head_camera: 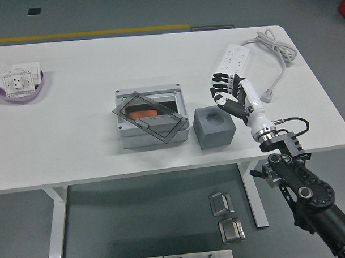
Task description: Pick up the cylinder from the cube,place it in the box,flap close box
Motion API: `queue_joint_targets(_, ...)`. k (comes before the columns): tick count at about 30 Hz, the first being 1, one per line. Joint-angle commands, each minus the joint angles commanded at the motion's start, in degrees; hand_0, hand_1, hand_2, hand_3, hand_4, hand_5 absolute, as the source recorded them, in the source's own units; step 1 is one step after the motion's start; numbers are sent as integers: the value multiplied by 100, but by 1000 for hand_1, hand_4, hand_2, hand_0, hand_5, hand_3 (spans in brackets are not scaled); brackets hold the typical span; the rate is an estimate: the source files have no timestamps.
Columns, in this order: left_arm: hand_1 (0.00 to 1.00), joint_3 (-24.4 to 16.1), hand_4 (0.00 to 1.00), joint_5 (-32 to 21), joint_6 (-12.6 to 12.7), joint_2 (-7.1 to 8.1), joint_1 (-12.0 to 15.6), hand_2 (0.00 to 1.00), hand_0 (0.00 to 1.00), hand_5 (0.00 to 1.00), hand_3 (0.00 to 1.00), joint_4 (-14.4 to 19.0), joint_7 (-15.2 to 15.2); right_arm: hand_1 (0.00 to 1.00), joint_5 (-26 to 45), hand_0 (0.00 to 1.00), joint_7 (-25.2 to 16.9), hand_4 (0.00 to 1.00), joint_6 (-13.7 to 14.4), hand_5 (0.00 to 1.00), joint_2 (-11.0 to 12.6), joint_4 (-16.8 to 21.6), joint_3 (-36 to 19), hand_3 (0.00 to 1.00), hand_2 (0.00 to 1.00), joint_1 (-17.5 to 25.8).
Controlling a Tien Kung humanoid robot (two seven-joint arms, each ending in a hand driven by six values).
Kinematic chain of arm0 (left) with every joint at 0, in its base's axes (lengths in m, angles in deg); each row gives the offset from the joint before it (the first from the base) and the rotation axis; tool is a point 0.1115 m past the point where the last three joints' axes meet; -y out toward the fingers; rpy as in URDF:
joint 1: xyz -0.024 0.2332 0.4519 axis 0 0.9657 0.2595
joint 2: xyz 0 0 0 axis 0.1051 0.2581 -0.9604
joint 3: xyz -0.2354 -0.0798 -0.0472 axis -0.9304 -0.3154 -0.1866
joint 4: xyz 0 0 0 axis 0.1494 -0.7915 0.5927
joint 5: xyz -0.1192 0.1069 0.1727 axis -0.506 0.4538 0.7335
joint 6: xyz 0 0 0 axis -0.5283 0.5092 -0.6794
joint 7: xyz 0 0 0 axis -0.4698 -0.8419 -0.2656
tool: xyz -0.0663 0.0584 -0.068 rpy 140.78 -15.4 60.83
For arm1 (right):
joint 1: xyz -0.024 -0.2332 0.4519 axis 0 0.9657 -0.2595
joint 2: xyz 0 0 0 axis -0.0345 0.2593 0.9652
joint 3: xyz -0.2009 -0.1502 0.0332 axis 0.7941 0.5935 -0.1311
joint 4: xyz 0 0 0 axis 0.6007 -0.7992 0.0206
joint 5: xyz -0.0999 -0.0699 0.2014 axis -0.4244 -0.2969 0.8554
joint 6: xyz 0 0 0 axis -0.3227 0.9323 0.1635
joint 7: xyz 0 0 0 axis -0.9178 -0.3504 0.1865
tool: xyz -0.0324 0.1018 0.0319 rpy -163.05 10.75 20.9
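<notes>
A grey cube [214, 127] with a round hole in its top stands right of the grey box [151, 117]. An orange cylinder [142, 113] lies inside the box under the tilted, see-through smoky lid [149, 117], which rests askew over the opening. My right hand [224, 93] hovers just above and right of the cube, fingers spread, holding nothing. The left arm is out of view.
A white power strip [233, 63] with its coiled cable [274, 46] lies at the back right, just behind my hand. A purple-rimmed dish [19, 84] with white socket plates sits at the far left. The table's near edge runs close below the box and cube.
</notes>
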Motion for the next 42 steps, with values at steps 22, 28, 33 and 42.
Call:
queue_joint_targets(22,640,-157,669,170,7,76,18,641,632,296,696,0,-107,564,-2636,565,1377,396,316,2,331,921,1218,616,577,-797)
queue_joint_targets(28,639,-140,669,170,4,78,4,640,633,296,695,0,-121,533,-3500,510,2079,402,-13,2,218,764,1528,594,557,-1308)
queue_joint_targets(33,639,-173,669,227,4,107,-12,640,633,297,695,0,-148,539,-4134,485,2524,404,-161,14,117,404,1850,595,570,-1812)
queue_joint_targets(42,640,-243,669,326,10,132,-44,640,633,296,694,0,-205,553,-4877,514,2864,422,-203,57,-120,-111,2606,687,611,-2453)
